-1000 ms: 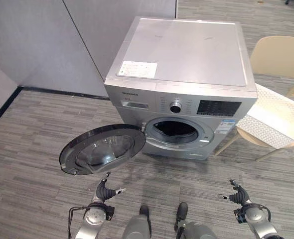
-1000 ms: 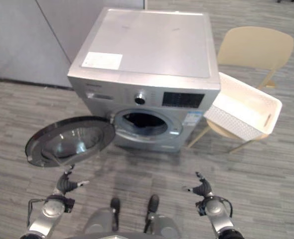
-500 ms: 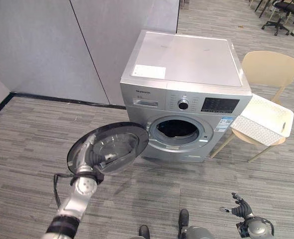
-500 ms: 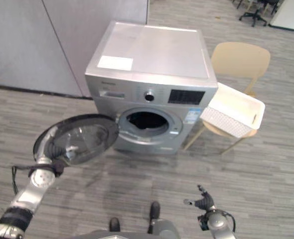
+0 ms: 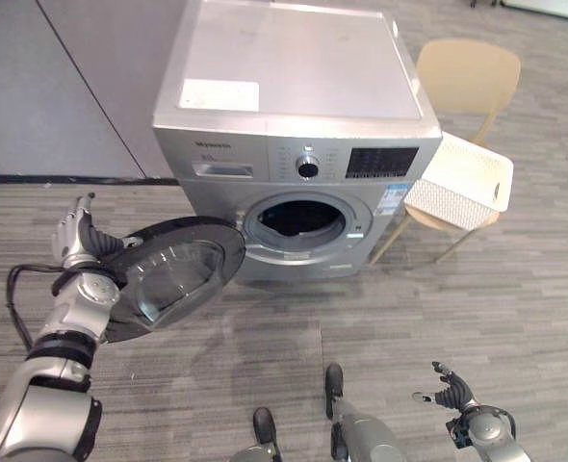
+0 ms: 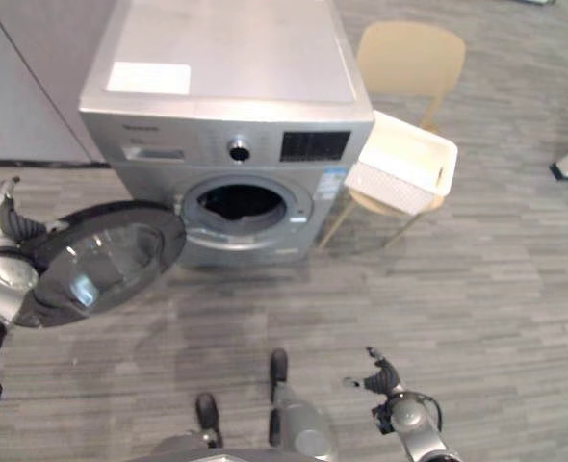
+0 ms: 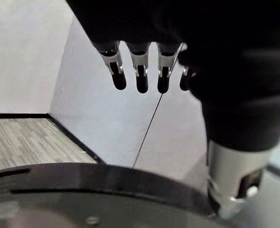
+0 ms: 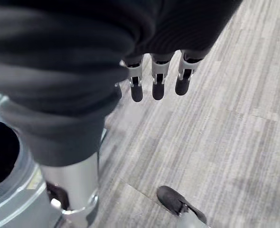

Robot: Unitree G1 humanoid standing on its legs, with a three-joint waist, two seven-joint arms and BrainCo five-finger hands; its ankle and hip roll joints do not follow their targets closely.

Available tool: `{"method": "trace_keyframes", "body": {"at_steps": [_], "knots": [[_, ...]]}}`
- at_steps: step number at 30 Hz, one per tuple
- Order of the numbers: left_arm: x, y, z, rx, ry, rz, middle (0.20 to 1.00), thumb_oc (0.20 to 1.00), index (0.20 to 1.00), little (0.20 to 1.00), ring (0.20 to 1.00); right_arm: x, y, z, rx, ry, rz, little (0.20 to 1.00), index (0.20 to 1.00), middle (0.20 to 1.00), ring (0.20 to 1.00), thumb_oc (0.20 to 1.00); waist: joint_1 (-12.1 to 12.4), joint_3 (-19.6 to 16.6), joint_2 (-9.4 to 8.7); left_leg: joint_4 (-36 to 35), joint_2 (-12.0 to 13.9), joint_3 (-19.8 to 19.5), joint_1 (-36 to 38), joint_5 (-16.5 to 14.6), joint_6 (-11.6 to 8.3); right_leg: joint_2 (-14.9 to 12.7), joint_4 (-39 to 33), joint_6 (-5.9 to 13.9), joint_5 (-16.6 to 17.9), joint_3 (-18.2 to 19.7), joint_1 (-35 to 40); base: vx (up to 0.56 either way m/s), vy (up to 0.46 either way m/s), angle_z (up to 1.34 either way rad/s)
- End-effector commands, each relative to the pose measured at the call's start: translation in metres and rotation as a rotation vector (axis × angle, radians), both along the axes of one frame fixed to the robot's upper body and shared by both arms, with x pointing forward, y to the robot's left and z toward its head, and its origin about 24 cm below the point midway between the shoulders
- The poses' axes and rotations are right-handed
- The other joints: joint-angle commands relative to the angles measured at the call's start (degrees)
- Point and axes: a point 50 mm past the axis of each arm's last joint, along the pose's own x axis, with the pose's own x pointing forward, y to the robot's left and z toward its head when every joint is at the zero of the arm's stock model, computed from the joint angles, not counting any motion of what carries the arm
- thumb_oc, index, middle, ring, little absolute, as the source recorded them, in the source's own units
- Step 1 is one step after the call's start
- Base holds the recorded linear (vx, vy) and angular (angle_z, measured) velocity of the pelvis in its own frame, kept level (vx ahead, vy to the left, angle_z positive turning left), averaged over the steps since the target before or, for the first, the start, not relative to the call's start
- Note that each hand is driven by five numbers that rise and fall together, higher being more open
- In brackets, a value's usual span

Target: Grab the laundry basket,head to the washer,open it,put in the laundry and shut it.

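Since half a second ago the left hand [image 5: 80,243] has gone from the face of the washer door [image 5: 173,279] to its outer rim on the robot's left, and the head camera has swung so the washer [image 5: 294,115] now sits higher and more to the left in the eye views. That hand is raised beside the far edge of the round, dark-framed door, its fingers [image 7: 139,76] straight and relaxed, holding nothing; in the left wrist view they hang above the door's dark rim [image 7: 107,178] with a clear gap, and a grey partition wall [image 7: 107,118] shows past them. The door stands swung wide open to the washer's left, its glass bowl facing up and toward the robot, and the drum opening [image 5: 298,217] is dark and uncovered. To the right of the washer a white perforated laundry basket [image 5: 457,183] rests tilted on the seat of a beige chair [image 5: 467,77], touching the washer's right side or just beside it; what lies inside the basket cannot be told. The right hand [image 5: 450,393] is low at the robot's right side, well apart from the basket and the washer, above the grey plank floor [image 5: 515,289], with its fingers [image 8: 154,83] loosely extended and empty in the right wrist view
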Motion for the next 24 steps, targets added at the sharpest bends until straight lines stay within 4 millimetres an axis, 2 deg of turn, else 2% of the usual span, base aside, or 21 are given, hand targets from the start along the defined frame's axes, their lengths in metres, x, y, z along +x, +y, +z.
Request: {"method": "trace_keyframes", "body": {"at_steps": [1,4,7,11,12,13,15,17,18,19,21,22,23,24], "knots": [[-0.005,0.011,0.004,-0.022,0.019,0.034,1.0,1.0,1.0,1.0,1.0,0.016,-0.014,0.019,-0.035,-0.082,0.03,1.0,1.0,1.0,1.0,1.0,1.7,1.7,2.84,3.5,1.8,-4.0,-4.3,-1.6,-0.44,-1.1,8.6,4.63,-10.3,-0.8,2.6,-0.03,0.042,-0.22],[-0.009,0.018,0.002,-0.037,0.065,0.052,1.0,1.0,1.0,1.0,1.0,0.022,-0.012,0.025,-0.025,-0.109,0.052,1.0,1.0,1.0,1.0,1.0,1.5,2.3,2.3,3.9,2.1,-4.4,-5.9,-1.4,-0.46,-1.3,8.7,4.65,-10.0,-1.3,1.3,-0.02,0.021,-0.07],[-0.01,0.016,-0.006,-0.06,0.098,0.045,1.0,1.0,1.0,1.0,1.0,0.024,-0.01,0.025,-0.022,-0.111,0.065,1.0,1.0,1.0,1.0,1.0,1.6,2.7,2.11,4.1,2.1,-4.7,-6.8,-1.3,-0.47,-1.3,8.8,4.59,-10.0,-1.8,0.8,-0.01,0.027,0.08],[-0.007,0.001,-0.027,-0.128,0.12,-0.013,1.0,1.0,1.0,1.0,1.0,0.029,-0.005,0.028,-0.016,-0.129,0.075,1.0,1.0,1.0,1.0,1.0,2.2,3.3,2.0,4.5,2.0,-5.0,-7.5,-1.4,-0.54,-1.5,9.1,4.46,-10.2,-2.3,0.5,-0.01,-0.003,0.11],[-0.007,0.001,-0.027,-0.128,0.12,-0.013,1.0,1.0,1.0,1.0,1.0,0.029,-0.005,0.028,-0.016,-0.129,0.075,1.0,1.0,1.0,1.0,1.0,2.2,3.3,2.01,4.5,2.0,-5.0,-7.6,-1.4,-0.54,-1.5,9.1,4.46,-10.2,-2.3,0.5,0.01,-0.013,0.09],[-0.004,-0.007,-0.033,-0.153,0.106,-0.036,1.0,1.0,1.0,1.0,1.0,0.03,-0.005,0.029,-0.016,-0.138,0.075,1.0,1.0,1.0,1.0,1.0,2.4,3.4,2.12,4.6,1.9,-5.3,-7.4,-1.5,-0.48,-1.6,9.3,4.36,-10.4,-2.5,0.6,0.02,-0.02,0.08],[-0.002,-0.039,-0.056,-0.25,0.042,-0.119,1.0,1.0,1.0,1.0,1.0,0.031,-0.003,0.03,-0.018,-0.155,0.066,1.0,1.0,1.0,1.0,1.0,3.5,3.5,2.49,4.5,1.6,-5.6,-6.6,-1.8,-0.44,-1.7,9.5,3.94,-11.2,-3.0,1.4,0.03,-0.041,0.1],[-0.008,-0.061,-0.075,-0.359,-0.018,-0.157,1.0,1.0,1.0,1.0,1.0,0.029,-0.003,0.03,-0.019,-0.158,0.053,1.0,1.0,1.0,1.0,1.0,4.1,3.3,2.76,4.4,1.3,-5.9,-5.8,-2.1,-0.48,-1.8,9.5,3.67,-11.7,-3.4,2.2,0.03,-0.039,0.1],[-0.008,-0.061,-0.075,-0.36,-0.018,-0.156,1.0,1.0,1.0,1.0,1.0,0.029,-0.003,0.03,-0.019,-0.158,0.054,1.0,1.0,1.0,1.0,1.0,4.0,3.3,2.78,4.4,1.3,-5.9,-5.8,-2.1,-0.49,-1.8,9.5,3.67,-11.7,-3.4,2.2,0.04,-0.053,0.02],[-0.019,-0.082,-0.094,-0.475,-0.055,-0.195,1.0,1.0,1.0,1.0,1.0,0.026,-0.003,0.028,-0.016,-0.154,0.035,1.0,1.0,1.0,1.0,1.0,4.7,3.2,3.15,4.1,1.0,-6.0,-4.8,-2.3,-0.55,-1.9,9.4,3.42,-12.2,-3.7,3.1,0.05,-0.06,0.0],[-0.027,-0.112,-0.11,-0.591,-0.064,-0.259,1.0,1.0,1.0,1.0,1.0,0.025,-0.003,0.027,-0.016,-0.154,0.024,1.0,1.0,1.0,1.0,1.0,5.2,2.8,3.63,3.8,0.8,-6.1,-3.9,-2.3,-0.59,-1.9,9.1,3.16,-12.6,-4.0,4.0,0.05,-0.076,0.04],[-0.034,-0.123,-0.117,-0.665,-0.069,-0.277,1.0,1.0,1.0,1.0,1.0,0.024,-0.003,0.027,-0.015,-0.149,0.014,1.0,1.0,1.0,1.0,1.0,5.5,2.6,3.87,3.4,0.7,-6.1,-3.2,-2.2,-0.62,-1.8,8.9,2.99,-12.8,-4.1,4.6,0.03,-0.047,0.11],[-0.035,-0.122,-0.117,-0.665,-0.069,-0.276,1.0,1.0,1.0,1.0,1.0,0.024,-0.003,0.027,-0.015,-0.149,0.014,1.0,1.0,1.0,1.0,1.0,5.4,2.5,3.84,3.3,0.7,-6.1,-3.4,-2.0,-0.62,-1.8,8.8,2.97,-12.7,-4.1,4.4,0.04,-0.085,0.15],[-0.042,-0.147,-0.128,-0.814,-0.085,-0.314,1.0,1.0,1.0,1.0,1.0,0.022,-0.005,0.025,-0.016,-0.146,-0.006,1.0,1.0,1.0,1.0,1.0,5.7,2.3,4.57,2.8,0.6,-6.1,-2.3,-1.9,-0.66,-1.8,8.5,2.72,-13.0,-4.4,5.4,0.02,-0.072,0.18]]}}
